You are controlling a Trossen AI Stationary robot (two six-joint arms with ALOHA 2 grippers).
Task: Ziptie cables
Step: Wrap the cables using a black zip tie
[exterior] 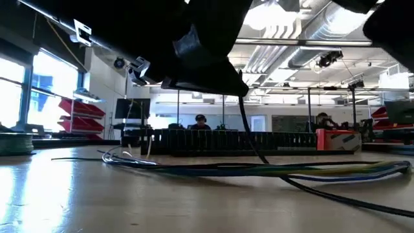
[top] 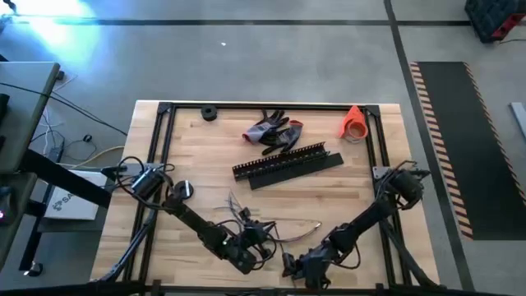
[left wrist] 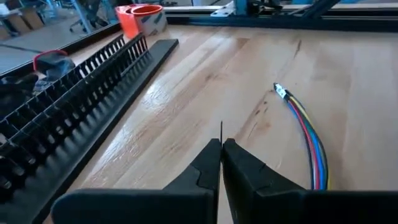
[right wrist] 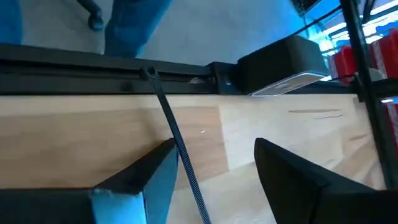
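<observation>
The cables (top: 279,233) lie loose on the wooden table near its front edge. In the left wrist view they show as a bundle of coloured wires (left wrist: 308,134). In the low view they lie flat along the table (exterior: 259,170). My left gripper (top: 249,259) is just left of them, shut (left wrist: 222,144), with a thin black strip (left wrist: 221,129) poking out between its tips. My right gripper (top: 297,267) is at the front edge, open (right wrist: 214,143). A ridged black zip tie (right wrist: 177,140) runs past the inner side of one of its fingers; I cannot tell whether they touch. My left gripper pinches a thin black strip between its two fingertips. The strip's short free end (left wrist: 221,127) shows, sticking out past the tips. The rest of it hangs from the fingers down to the table. They point low over the table toward its far right part.
Long black slotted strips (top: 288,164) lie across the table's middle. Behind them are grey-and-red gloves (top: 273,131), an orange tape dispenser at the far right and a black roll (top: 209,113) at the far left. A black frame (top: 156,164) borders the table.
</observation>
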